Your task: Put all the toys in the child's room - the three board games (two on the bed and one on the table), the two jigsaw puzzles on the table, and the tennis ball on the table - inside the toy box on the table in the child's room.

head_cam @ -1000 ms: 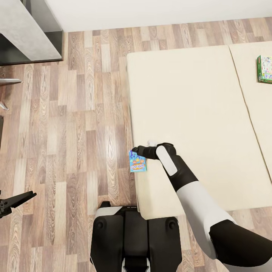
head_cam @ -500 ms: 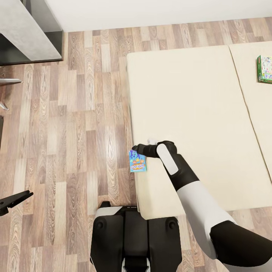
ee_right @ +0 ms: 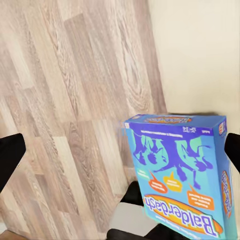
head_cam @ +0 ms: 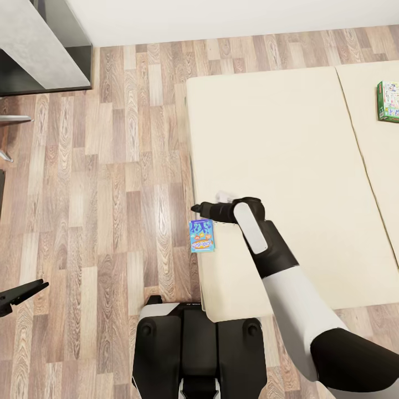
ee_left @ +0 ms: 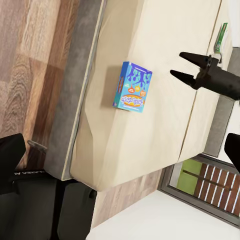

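A blue-purple board game [head_cam: 201, 236] lies flat at the bed's [head_cam: 288, 144] near-left edge, beside the wood floor. My right gripper [head_cam: 195, 208] hovers just beyond the box, open and holding nothing. The left wrist view shows the same box [ee_left: 133, 87] with the spread right gripper [ee_left: 186, 66] apart from it. In the right wrist view the box [ee_right: 180, 170] sits between the wide-set fingertips [ee_right: 10, 152]. A green-edged board game [head_cam: 389, 101] lies far right on the bed. My left gripper [head_cam: 25, 292] hangs open low over the floor at the left.
The grey table [head_cam: 33, 44] and its dark cabinet stand at the far left corner by the white wall. Wood-plank floor [head_cam: 111, 194] runs between table and bed. My own dark base [head_cam: 194, 349] stands right against the bed's near corner.
My right gripper has drawn back off the blue-purple box, toward the far side, and the box stays in place. The left gripper moved slightly to the left.
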{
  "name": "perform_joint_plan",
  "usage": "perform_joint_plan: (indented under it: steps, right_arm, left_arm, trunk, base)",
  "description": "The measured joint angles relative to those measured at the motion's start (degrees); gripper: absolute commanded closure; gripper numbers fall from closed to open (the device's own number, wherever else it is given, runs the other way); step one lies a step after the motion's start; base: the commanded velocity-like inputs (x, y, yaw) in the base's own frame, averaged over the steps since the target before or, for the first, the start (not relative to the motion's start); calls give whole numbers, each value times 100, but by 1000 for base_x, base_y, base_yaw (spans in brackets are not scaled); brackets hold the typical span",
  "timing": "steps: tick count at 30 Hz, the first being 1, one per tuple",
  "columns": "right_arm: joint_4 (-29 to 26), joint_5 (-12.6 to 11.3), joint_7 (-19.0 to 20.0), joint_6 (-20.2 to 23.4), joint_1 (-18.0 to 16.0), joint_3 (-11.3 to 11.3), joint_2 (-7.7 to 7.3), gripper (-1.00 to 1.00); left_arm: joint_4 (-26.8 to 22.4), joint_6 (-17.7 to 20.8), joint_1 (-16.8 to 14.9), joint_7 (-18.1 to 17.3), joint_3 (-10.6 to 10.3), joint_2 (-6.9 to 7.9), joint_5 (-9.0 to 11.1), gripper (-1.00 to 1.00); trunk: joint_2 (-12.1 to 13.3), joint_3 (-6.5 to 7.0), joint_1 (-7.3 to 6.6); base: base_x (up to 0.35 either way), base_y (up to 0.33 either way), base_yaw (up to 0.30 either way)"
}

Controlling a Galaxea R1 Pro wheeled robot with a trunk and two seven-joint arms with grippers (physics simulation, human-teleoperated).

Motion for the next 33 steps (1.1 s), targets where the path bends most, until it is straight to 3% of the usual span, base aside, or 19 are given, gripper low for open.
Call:
perform_joint_plan:
  steps: [13,18,20,21,23,24,25,33]
  right_arm:
    - [-1149,-133,-13,567,109,-3,-1,-100]
    - [-1436,-409,-18,604,179,18,-1,-100]
    - [-1703,-741,-33,613,229,35,-1,-100]
    - [-1708,-736,-34,616,230,35,-1,-100]
    - [-1970,-1045,-63,619,261,47,-1,-100]
    - [-1976,-1040,-64,622,262,48,-1,-100]
    - [-2126,-1197,-91,622,281,55,-1,-100]
    - [-2411,-1445,-133,622,465,67,-2,-100]
  left_arm:
    - [0,0,0,0,-5,-11,-17,-100]
    - [0,0,0,0,-5,-9,-18,-100]
    - [0,0,0,0,-5,-11,-18,-100]
    - [0,0,0,0,-5,-11,-18,-100]
    - [0,0,0,0,-5,-11,-18,-100]
    - [0,0,0,0,-5,-12,-18,-100]
    - [0,0,0,0,-5,-13,-18,-100]
    - [0,0,0,0,-10,-20,-28,-100]
  trunk:
    - [0,0,0]
    - [0,0,0]
    - [0,0,0]
    - [1,0,1]
    - [0,0,0]
    - [1,0,1]
    - [0,0,0]
    - [1,0,0]
  base:
    - [0,0,0]
    - [0,0,0]
    - [0,0,0]
    - [0,0,0]
    - [0,0,0]
    - [0,0,0]
    - [0,0,0]
    - [0,0,0]
